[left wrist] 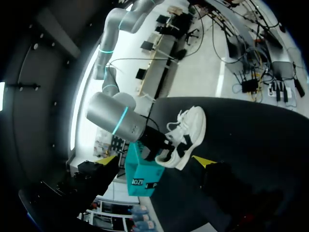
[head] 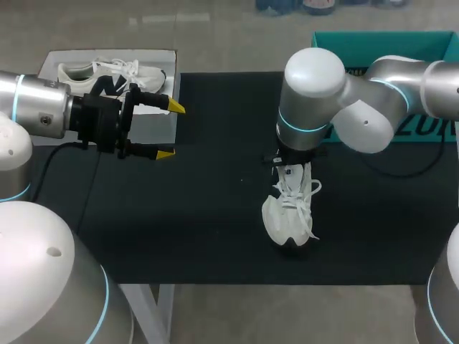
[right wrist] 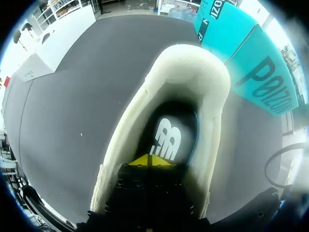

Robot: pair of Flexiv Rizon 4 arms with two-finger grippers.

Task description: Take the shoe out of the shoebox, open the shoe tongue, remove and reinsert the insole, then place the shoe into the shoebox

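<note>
A white sneaker [head: 289,211] stands on the black mat [head: 215,215], toe towards the table's front, laces loose. My right gripper [head: 290,168] comes straight down into its opening. In the right wrist view its yellow tips [right wrist: 151,160] are shut together inside the sneaker [right wrist: 188,67], just above the insole [right wrist: 166,137] with its white logo; whether they pinch anything is hidden. My left gripper [head: 171,130] hangs open at the mat's left edge, well away from the shoe, holding nothing. The left wrist view shows the sneaker [left wrist: 190,128] ahead of the open left gripper [left wrist: 155,159].
A teal shoebox [head: 380,43] stands at the back right, behind my right arm. At the back left a white box [head: 50,61] holds a second white sneaker [head: 107,72]. The mat between the two grippers is bare.
</note>
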